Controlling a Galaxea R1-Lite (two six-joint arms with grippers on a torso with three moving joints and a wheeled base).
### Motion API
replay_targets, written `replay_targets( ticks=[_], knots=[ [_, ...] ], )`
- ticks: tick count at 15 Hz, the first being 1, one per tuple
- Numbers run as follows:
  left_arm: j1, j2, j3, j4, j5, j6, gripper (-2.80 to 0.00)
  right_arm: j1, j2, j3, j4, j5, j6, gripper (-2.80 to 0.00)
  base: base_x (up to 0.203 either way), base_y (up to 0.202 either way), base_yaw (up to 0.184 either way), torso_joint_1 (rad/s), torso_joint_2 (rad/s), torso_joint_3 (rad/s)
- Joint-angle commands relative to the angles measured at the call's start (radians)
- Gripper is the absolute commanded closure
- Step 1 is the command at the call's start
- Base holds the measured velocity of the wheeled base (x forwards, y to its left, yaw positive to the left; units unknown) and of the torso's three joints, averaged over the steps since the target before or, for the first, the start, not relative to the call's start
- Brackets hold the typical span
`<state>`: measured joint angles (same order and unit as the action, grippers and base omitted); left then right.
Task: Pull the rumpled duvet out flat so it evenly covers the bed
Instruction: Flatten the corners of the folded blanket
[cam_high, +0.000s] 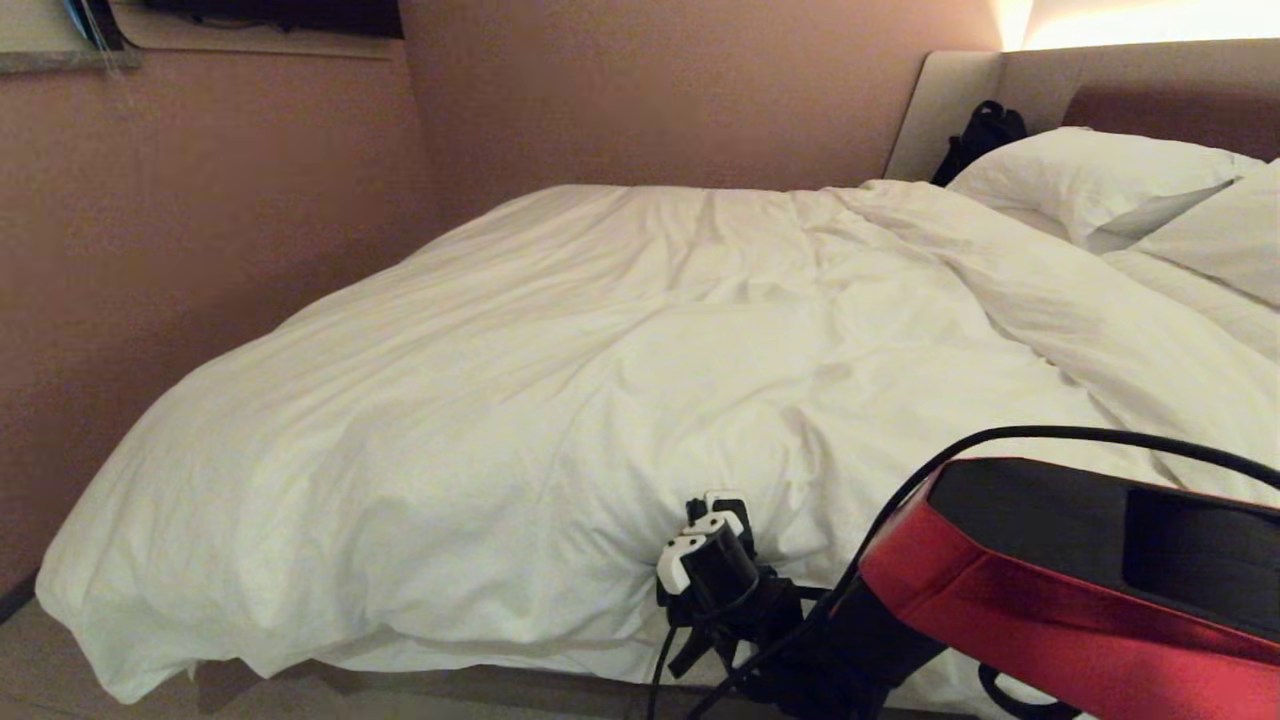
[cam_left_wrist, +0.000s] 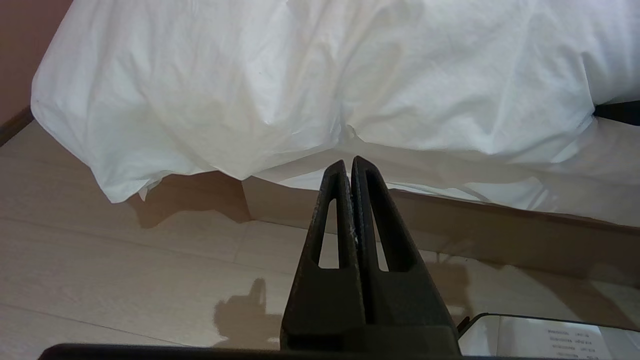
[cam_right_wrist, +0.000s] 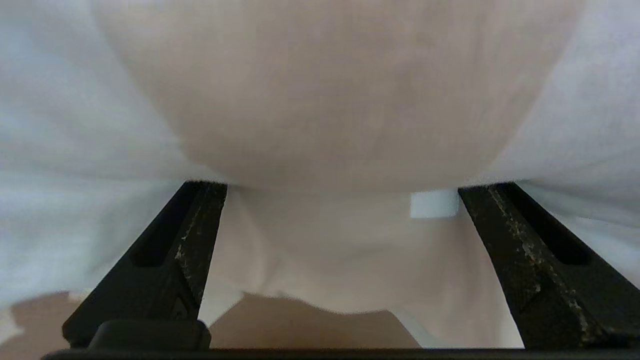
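Two pillows (cam_high: 1100, 180) are lying at the headboard (cam_high: 1140, 85) while the duvet (cam_high: 600, 380) is hanging over the bed's (cam_left_wrist: 500, 235) near edge above open floor (cam_left_wrist: 125, 270). Right gripper (cam_right_wrist: 340, 200), jaws wide, is pressing against that overhang. Left gripper (cam_left_wrist: 348, 165) is hovering nearby, jaws closed, empty.

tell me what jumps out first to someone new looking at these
The puffy white duvet fills the scene, spread over the bed and spilling off its near-left corner toward the floor. The right tool stands wide open against the duvet's near edge. White pillows sit by the headboard, far right.
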<state>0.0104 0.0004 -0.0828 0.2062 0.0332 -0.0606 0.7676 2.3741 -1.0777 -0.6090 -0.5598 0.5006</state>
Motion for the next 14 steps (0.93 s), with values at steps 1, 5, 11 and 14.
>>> replay_targets(
  ticks=[1,5,11,14],
  knots=[
    [0.000,0.000,0.000,0.001,0.001,-0.001,0.00,-0.011,0.041,-0.012,-0.013,-0.010,0.003,-2.80,0.000,0.000,0.000,0.000,0.00,0.000],
    [0.000,0.000,0.000,0.001,0.001,-0.001,0.00,-0.024,0.068,-0.021,-0.022,-0.012,0.003,-2.80,0.000,0.000,0.000,0.000,0.00,0.000],
    [0.000,0.000,0.000,0.001,0.001,-0.001,0.00,-0.045,0.108,-0.034,-0.025,-0.012,0.001,-2.80,0.000,0.000,0.000,0.000,0.00,0.000],
    [0.000,0.000,0.000,0.001,0.001,-0.001,0.00,-0.045,0.109,-0.034,-0.025,-0.012,0.001,0.00,0.000,0.000,0.000,0.000,0.00,0.000]
  ],
)
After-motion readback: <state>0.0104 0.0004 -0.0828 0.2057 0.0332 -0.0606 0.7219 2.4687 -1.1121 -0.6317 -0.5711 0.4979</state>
